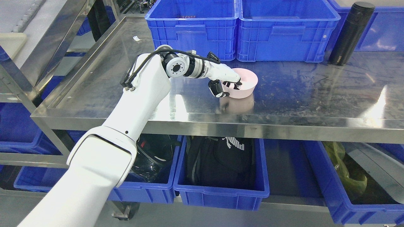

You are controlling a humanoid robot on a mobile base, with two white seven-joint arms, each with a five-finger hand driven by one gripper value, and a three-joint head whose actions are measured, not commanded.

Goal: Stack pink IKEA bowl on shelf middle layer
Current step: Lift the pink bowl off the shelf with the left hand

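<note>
A pink bowl (244,82) sits upright on the steel shelf (284,94), near the middle. My left hand (228,85) reaches in from the lower left and is closed on the bowl's left rim, fingers inside the bowl and thumb on the outer wall. The bowl appears to rest on the shelf surface, and its reflection shows just below it. No second pink bowl shows. The right arm does not show.
Three blue crates (192,28) (285,31) stand at the back of the shelf. A black bottle (351,33) stands upright at the back right. Blue bins (221,189) with bags sit on the layer below. A steel frame (47,47) rises at left.
</note>
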